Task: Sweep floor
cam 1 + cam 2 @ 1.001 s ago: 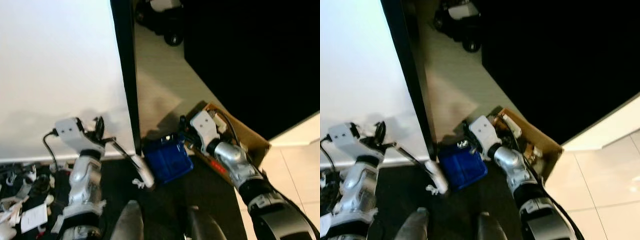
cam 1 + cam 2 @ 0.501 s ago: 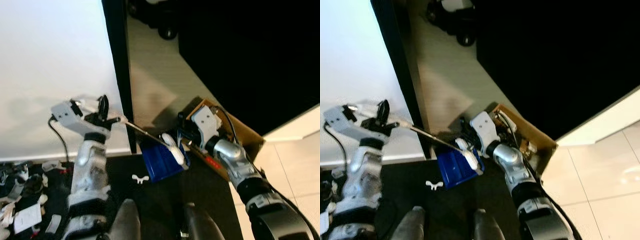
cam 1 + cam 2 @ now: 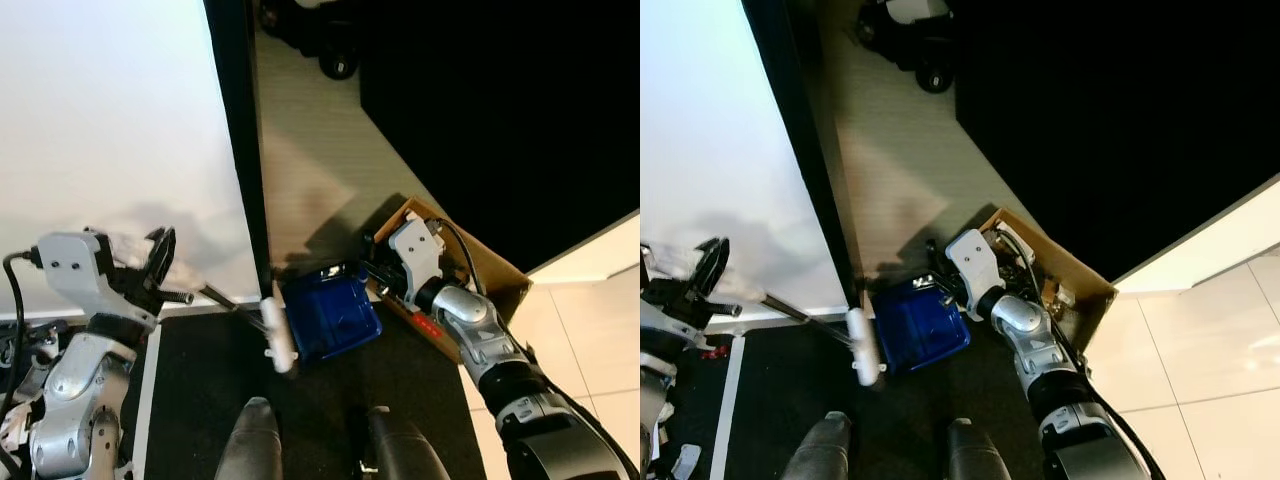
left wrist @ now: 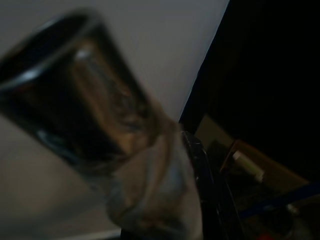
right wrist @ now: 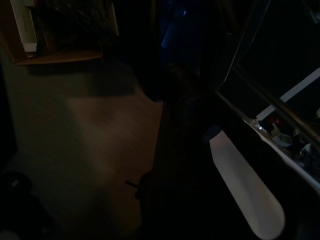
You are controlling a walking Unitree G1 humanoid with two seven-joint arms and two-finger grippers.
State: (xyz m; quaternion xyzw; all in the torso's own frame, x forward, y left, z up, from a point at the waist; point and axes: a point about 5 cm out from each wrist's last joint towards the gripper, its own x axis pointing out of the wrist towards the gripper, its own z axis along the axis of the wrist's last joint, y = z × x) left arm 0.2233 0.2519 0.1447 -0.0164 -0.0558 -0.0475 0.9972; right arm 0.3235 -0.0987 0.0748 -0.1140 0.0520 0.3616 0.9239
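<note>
- The white brush head (image 3: 279, 330) has swung back off the blue dustpan (image 3: 333, 315) since half a second ago and now lies just beside its left edge on the dark mat (image 3: 210, 390); the small white scrap seen on the mat then now peeks out from under it
- The left gripper (image 3: 160, 268) has drawn back toward the robot's left, its jaws clamped on the thin brush handle (image 3: 225, 300)
- The right gripper (image 3: 375, 270) holds the dustpan at its rear; I cannot tell how its jaws stand
- The dustpan sits at the mat's far edge, against the foot of the dark post (image 3: 240, 150), touching the cardboard box (image 3: 500, 275)
- Judging by the mat, the sweeping is not done; the small white scrap is still left
- Open room: the pale floor strip (image 3: 320, 160) ahead; the white wall (image 3: 110, 130) and box hem in both sides
</note>
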